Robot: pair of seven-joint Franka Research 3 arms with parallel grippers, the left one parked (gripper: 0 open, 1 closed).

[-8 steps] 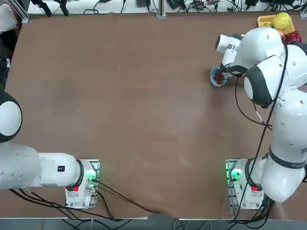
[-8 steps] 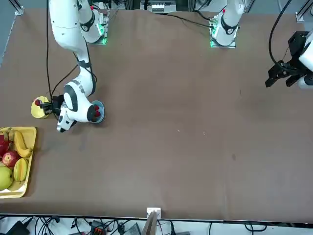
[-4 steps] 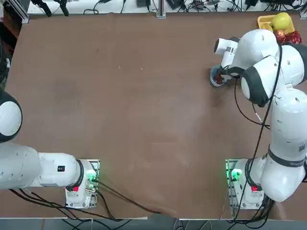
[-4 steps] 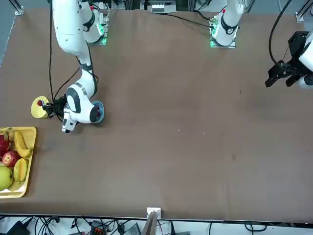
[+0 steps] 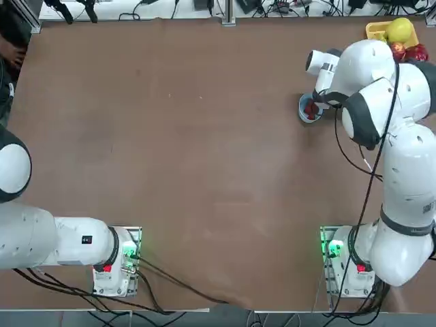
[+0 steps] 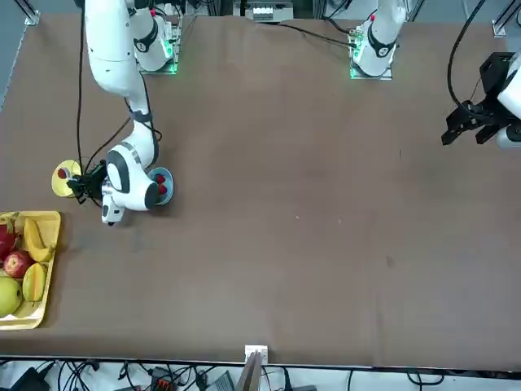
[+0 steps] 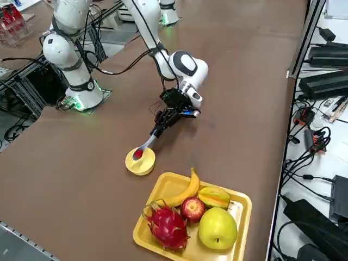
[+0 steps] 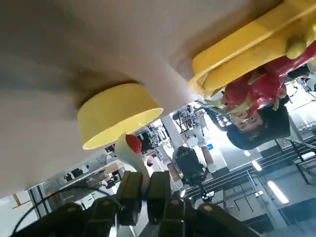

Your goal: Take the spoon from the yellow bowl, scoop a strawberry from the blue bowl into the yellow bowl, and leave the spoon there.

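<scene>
My right gripper (image 8: 144, 193) has its fingers pinched on the handle of the small pale plastic spoon (image 7: 144, 147), whose scoop carries a red strawberry (image 7: 138, 154) just over the small round yellow bowl (image 7: 140, 162). The small light-blue bowl (image 6: 163, 186) sits behind my wrist. Rolled too fast, I judge, the spoon could drop the berry outside the rim.

Small round yellow bowl (image 7: 140, 161) sits on the brown tabletop (image 7: 65, 163) between the rectangular yellow fruit tray (image 7: 237, 220) and the small round light-blue bowl (image 5: 308, 109). Pale plastic spoon (image 7: 144, 147), with a red strawberry (image 7: 137, 154) in it, reaches from the right hand (image 7: 161, 123) over the yellow bowl.
</scene>
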